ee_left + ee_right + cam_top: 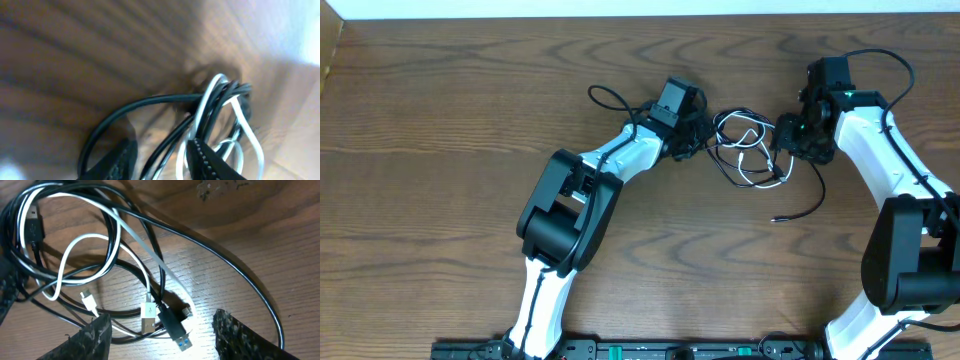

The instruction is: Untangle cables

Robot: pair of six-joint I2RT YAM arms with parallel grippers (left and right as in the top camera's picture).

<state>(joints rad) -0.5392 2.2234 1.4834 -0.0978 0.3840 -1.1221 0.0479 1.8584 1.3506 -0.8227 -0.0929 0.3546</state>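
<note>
Left claw (161, 146) stands partly wide, and strands of the black cable (140, 102) and the white cable (202, 105) run between its fingers (205, 160). Nothing looks pinched yet. Both cables lie mixed up in one heap in the middle of the tabletop (440, 150), between my two claws. Right claw (161, 317) sits wide and low over the plug ends (175, 330). I think that is the plan: one side holds the heap down so the other can pull a loose end out.
</note>
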